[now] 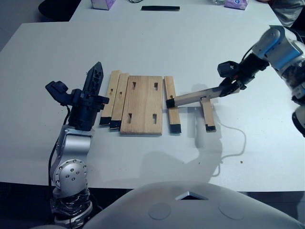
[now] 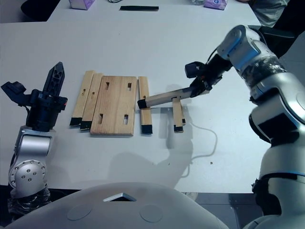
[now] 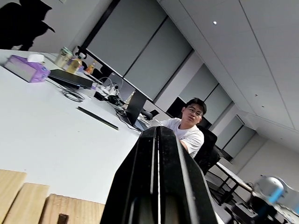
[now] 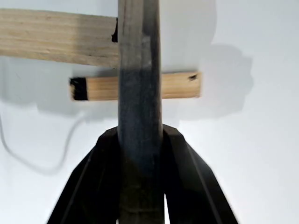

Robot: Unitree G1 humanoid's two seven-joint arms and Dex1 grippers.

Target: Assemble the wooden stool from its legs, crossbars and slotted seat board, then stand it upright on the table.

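A wooden leg is gripped tight by the right gripper and held slanted above the table, its black-tipped end just beside the slotted seat board, which is laid flat near the middle of the table. The left gripper is closed on nothing, pointed upward beside two slats.
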